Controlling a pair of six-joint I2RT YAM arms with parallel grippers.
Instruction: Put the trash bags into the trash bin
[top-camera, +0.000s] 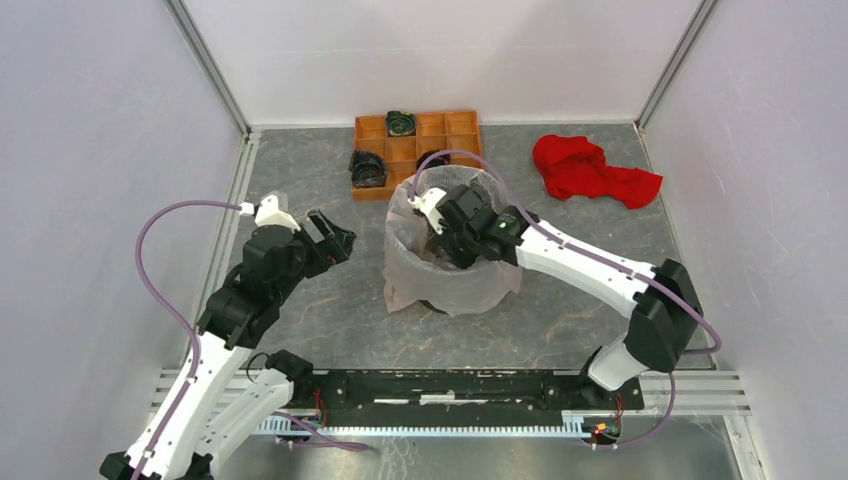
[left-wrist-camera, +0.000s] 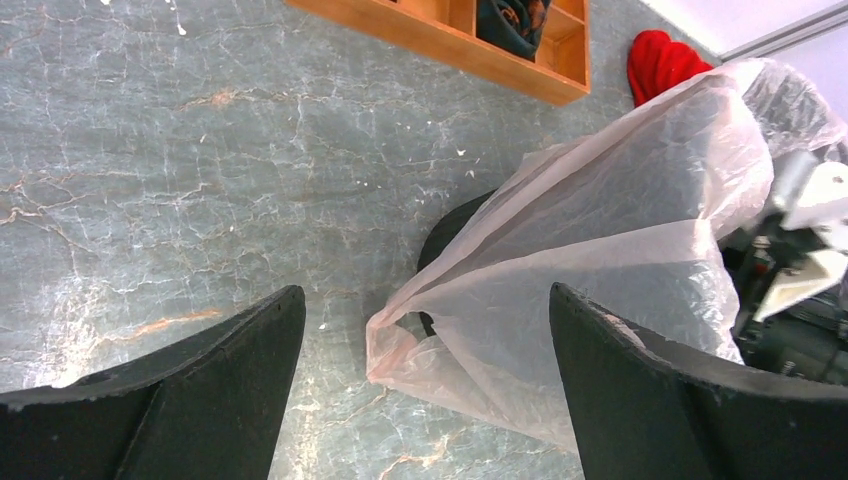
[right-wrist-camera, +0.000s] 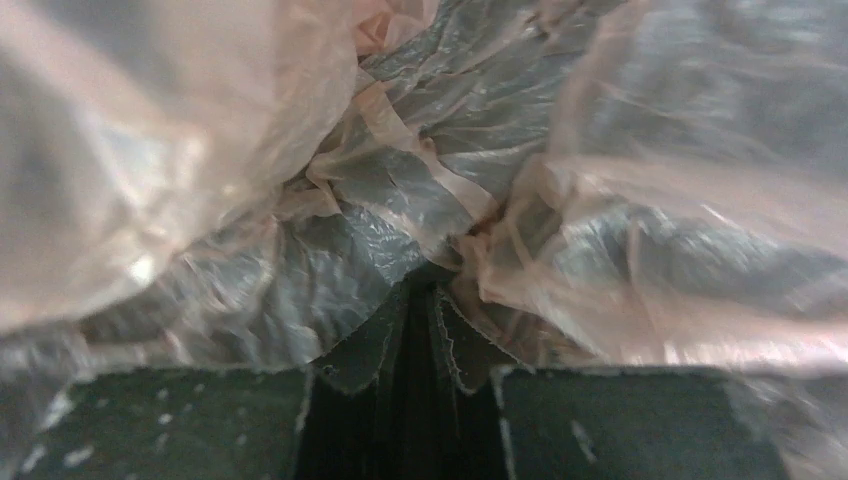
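Roughly halfway, I'd say — the trash bag (top-camera: 455, 285) is draped over the trash bin (left-wrist-camera: 450, 228) in the middle of the worktop (top-camera: 330, 330), but much of the pink film hangs down the outside and pools at the bin's foot toward the near edge. My right gripper (right-wrist-camera: 420, 325) is down in the bin's mouth, fingers drawn nearly together with film bunched at their tips; I read that as a pinch on the bag. My left gripper (top-camera: 335, 240) hovers off the bin's left side, fingers wide, holding nothing. What's left, as I judge it, is getting the loose skirt inside. The surface is grey and marbled — an orange tray (top-camera: 460, 125) at the far edge, a red cloth (top-camera: 585, 168) toward the far right corner, pale walls (top-camera: 120, 150) on three sides.
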